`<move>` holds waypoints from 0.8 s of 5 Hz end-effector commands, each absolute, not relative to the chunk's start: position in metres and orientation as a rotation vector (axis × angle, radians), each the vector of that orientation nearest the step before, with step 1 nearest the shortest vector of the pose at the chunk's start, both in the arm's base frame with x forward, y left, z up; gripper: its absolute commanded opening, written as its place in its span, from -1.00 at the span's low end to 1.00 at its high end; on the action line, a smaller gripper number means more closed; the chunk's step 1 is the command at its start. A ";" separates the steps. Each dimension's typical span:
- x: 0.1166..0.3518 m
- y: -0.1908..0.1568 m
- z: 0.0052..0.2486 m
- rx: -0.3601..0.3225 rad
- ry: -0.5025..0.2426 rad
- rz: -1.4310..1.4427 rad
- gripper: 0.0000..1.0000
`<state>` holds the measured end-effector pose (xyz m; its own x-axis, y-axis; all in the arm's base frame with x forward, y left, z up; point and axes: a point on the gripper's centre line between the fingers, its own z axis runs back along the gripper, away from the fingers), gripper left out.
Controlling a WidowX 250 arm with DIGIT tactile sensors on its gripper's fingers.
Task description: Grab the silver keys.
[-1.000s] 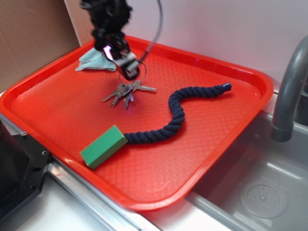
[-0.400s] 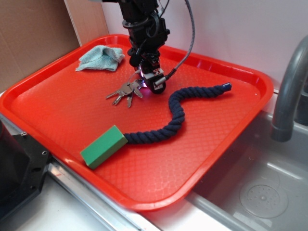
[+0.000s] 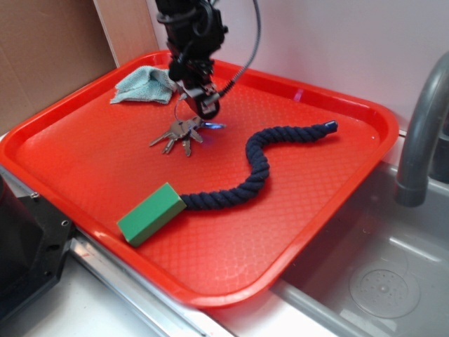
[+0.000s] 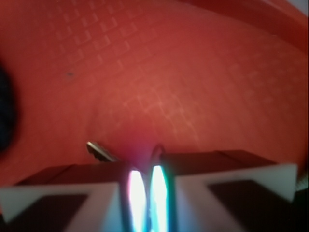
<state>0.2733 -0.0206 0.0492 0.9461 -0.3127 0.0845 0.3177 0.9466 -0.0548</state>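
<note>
Jaws of the gripper (image 3: pixel 200 104) are nearly closed, pinching the wire ring of the silver keys (image 3: pixel 179 133). Keys hang fanned near the red tray's (image 3: pixel 84 158) far edge, by a blue cloth (image 3: pixel 144 86).

A red tray (image 3: pixel 337 175) with a diamond-textured floor and raised rim sits on the pale counter (image 3: pixel 84 312) beside a sink (image 3: pixel 393 274). On its far left lies a crumpled light-blue cloth (image 3: pixel 144 86). Just right of it, toward the middle, the silver keys (image 3: pixel 179 133) lie fanned on their wire ring. A dark blue rope (image 3: pixel 256 165) (wavy, thick) snakes from the far right toward the near left, its near end touching a green block (image 3: pixel 151 214).
</note>
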 end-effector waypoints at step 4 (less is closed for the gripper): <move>0.218 -0.013 0.236 -0.017 -0.140 0.128 -1.00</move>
